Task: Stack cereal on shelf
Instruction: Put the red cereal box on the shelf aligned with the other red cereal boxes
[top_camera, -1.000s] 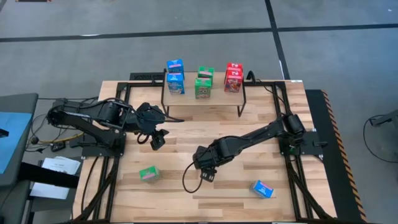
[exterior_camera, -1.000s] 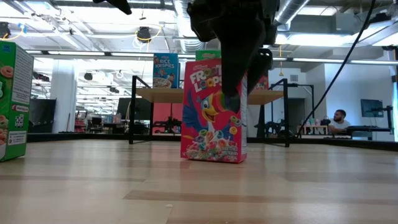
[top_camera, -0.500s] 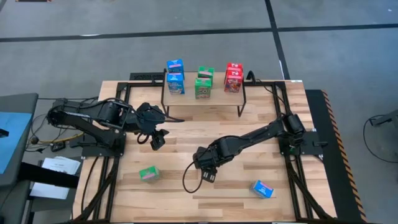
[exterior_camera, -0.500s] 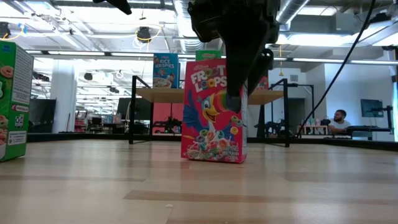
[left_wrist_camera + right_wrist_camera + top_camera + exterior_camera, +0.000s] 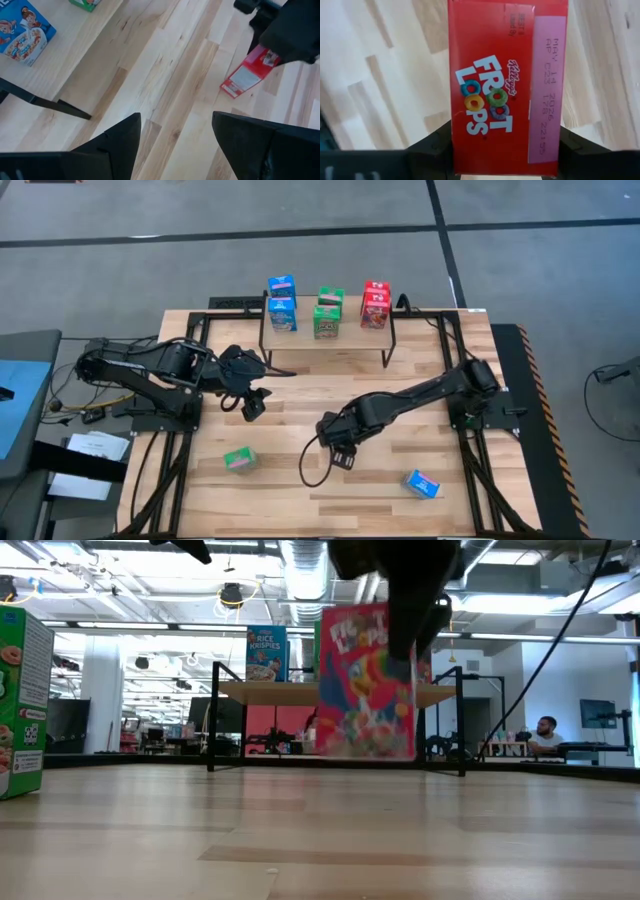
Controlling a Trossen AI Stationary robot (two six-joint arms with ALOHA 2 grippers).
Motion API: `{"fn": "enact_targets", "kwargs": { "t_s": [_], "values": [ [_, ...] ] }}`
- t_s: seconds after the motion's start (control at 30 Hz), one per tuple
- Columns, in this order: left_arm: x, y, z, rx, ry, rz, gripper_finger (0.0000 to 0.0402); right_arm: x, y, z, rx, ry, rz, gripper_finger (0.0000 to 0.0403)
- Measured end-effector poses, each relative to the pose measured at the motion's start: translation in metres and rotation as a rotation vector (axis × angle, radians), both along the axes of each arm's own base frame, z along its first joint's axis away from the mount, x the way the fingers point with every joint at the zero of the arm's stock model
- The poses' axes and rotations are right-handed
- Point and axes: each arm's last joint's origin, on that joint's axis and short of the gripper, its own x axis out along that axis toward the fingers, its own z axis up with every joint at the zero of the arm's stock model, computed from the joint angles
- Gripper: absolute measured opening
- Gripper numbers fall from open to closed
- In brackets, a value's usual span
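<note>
My right pincer (image 5: 337,452) pinches a red cereal box (image 5: 367,682) — lifted clear of the counter (image 5: 300,490), low centre of the high view. My left pincer (image 5: 253,402) waits at centre left, fingers spread, holding nothing. The shelf (image 5: 350,338) at upper centre carries more boxes.

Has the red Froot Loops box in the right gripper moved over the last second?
Yes. The red box, clamped in the right gripper, has risen off the tabletop; its bottom edge now sits clear of the wood, nearer the shelf height.
</note>
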Motion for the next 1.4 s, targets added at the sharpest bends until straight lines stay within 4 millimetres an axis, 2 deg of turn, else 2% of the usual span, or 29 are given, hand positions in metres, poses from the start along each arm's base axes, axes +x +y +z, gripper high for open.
{"fn": "enact_targets", "kwargs": {
  "t_s": [0.2,0.33,0.53,0.77,1.03,1.17,1.4],
  "values": [
    [0.000,0.000,0.000,0.002,-0.001,-0.002,0.0234,-0.021,-0.010,0.035,-0.016,-0.028,0.073,0.0211],
    [0.000,0.000,0.000,0.001,-0.002,-0.002,0.0234,-0.038,-0.024,0.060,-0.035,-0.053,0.122,0.0212],
    [0.000,0.000,0.000,0.001,-0.001,-0.002,0.0234,-0.065,-0.054,0.097,-0.060,-0.122,0.151,0.0212],
    [0.000,0.000,0.000,0.001,-0.002,-0.002,0.0234,-0.094,-0.095,0.130,-0.133,-0.212,0.203,0.0213],
    [0.000,0.000,0.000,0.002,-0.002,-0.002,0.0234,-0.116,-0.140,0.149,-0.285,-0.255,0.233,0.0213],
    [0.000,0.000,0.000,0.001,-0.002,-0.002,0.0234,-0.120,-0.157,0.150,-0.376,-0.226,0.280,0.0213],
    [0.000,0.000,0.000,0.002,-0.002,-0.002,0.0234,-0.126,-0.185,0.147,-0.421,-0.159,0.305,0.0213]
  ]
}}
